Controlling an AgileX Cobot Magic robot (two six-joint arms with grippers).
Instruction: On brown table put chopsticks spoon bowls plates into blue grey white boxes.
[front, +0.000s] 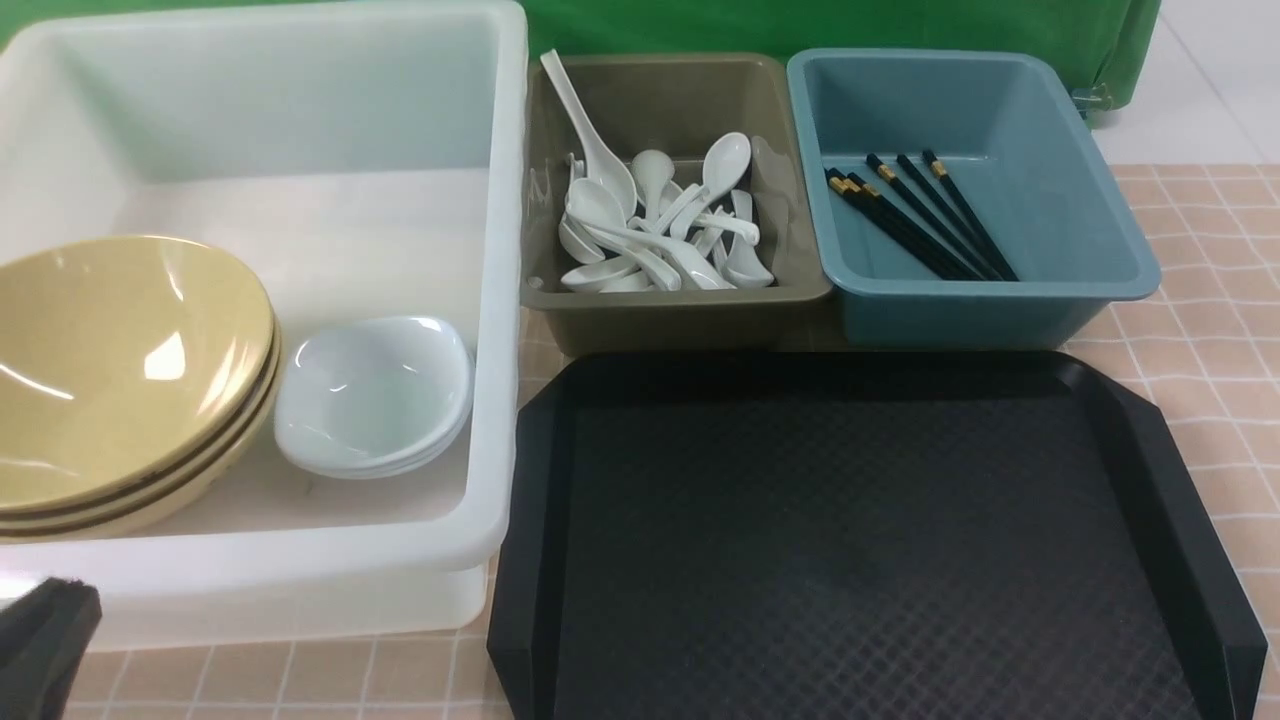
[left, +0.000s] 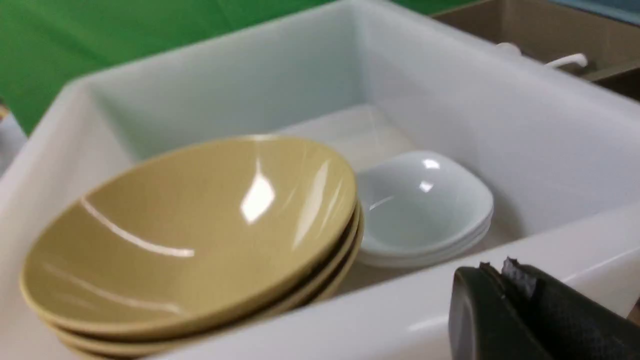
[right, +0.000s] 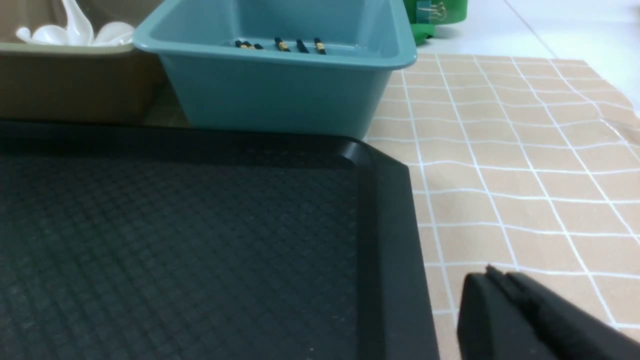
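Note:
The white tub (front: 500, 300) holds stacked tan-yellow bowls (front: 120, 370) and stacked small white plates (front: 375, 395); both also show in the left wrist view, bowls (left: 190, 235) and plates (left: 425, 205). The olive-grey bin (front: 680, 300) holds several white spoons (front: 660, 225). The teal-blue bin (front: 1000, 300) holds black chopsticks (front: 920, 215). My left gripper (left: 495, 267) is shut and empty, just outside the tub's near wall (left: 350, 320); it shows at the front view's lower left corner (front: 45, 620). My right gripper (right: 492, 272) is shut and empty above the brown table (right: 525, 200), beside the black tray.
A black textured tray (front: 870, 540) with cut corners lies in front of the grey and blue bins; nothing lies on it. A green cloth (front: 800, 25) hangs behind the bins. Tiled table surface (front: 1220, 330) shows right of the tray.

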